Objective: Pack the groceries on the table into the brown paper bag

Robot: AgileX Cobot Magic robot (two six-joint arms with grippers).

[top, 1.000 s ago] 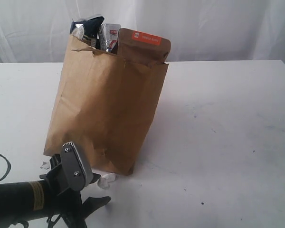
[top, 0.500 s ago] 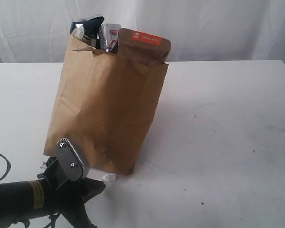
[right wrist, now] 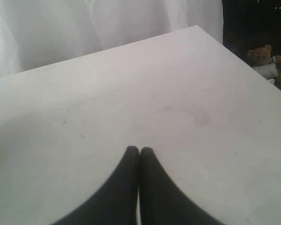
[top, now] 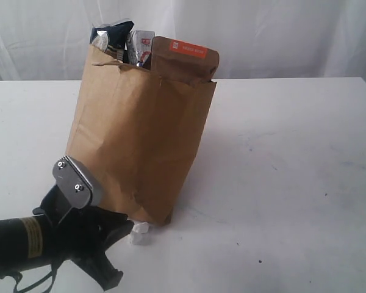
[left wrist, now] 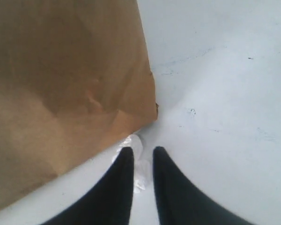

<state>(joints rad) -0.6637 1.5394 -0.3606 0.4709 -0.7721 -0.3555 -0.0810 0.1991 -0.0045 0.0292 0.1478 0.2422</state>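
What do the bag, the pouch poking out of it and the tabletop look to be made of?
The brown paper bag looks like matte kraft paper: creases, dents, a torn rim. The orange-labelled brown pouch seems similar matte paper with a folded top; any lining is hidden. The table is a smooth, hard white surface, faintly scuffed, perhaps laminate or painted board.

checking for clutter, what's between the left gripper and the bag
A small white bit lies there, by the bag at its bottom corner, clearest in the left wrist view.
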